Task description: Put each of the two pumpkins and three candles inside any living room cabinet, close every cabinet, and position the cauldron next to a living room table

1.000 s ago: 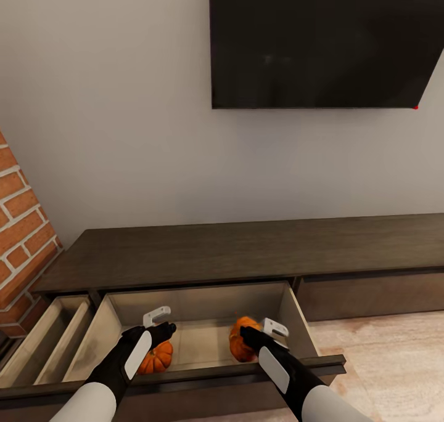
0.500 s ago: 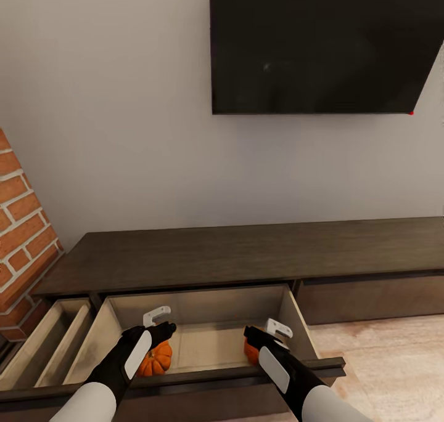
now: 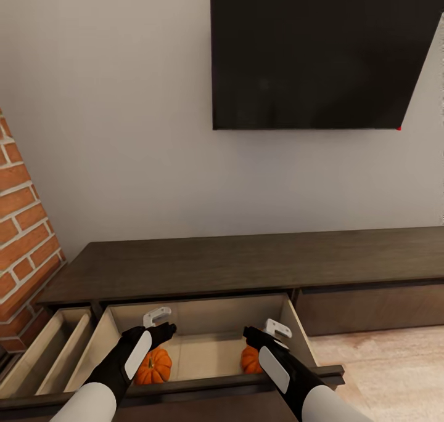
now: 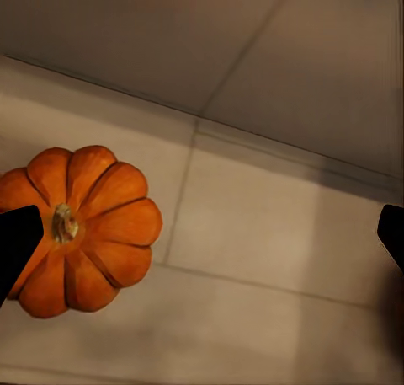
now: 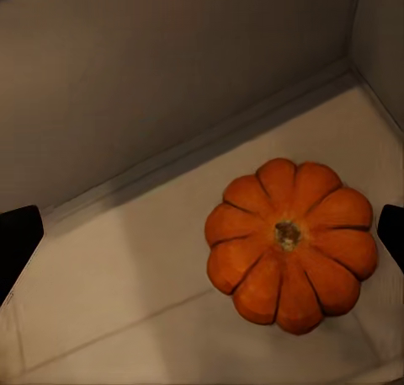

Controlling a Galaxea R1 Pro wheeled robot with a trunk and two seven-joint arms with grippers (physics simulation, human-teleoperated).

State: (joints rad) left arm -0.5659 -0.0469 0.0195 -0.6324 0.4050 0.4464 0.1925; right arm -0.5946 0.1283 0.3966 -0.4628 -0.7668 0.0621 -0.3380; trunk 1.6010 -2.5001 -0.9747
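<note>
Cabinet (image 3: pixel 246 265) work is partly done: its wide drawer (image 3: pixel 203 342) stands pulled out, and both pumpkins rest on the drawer's pale floor, one pumpkin (image 3: pixel 154 366) toward the drawer's left side and the other pumpkin (image 3: pixel 250 359) toward its right wall. Above them inside the drawer hover the left gripper (image 3: pixel 159 323) and the right gripper (image 3: pixel 266 332), each with fingers spread wide and holding nothing. By my judgement the candles, the drawer closing and the cauldron are all left to do.

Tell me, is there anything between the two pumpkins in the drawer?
Nothing. In the head view, only bare pale drawer floor lies between the left pumpkin and the right pumpkin.
</note>
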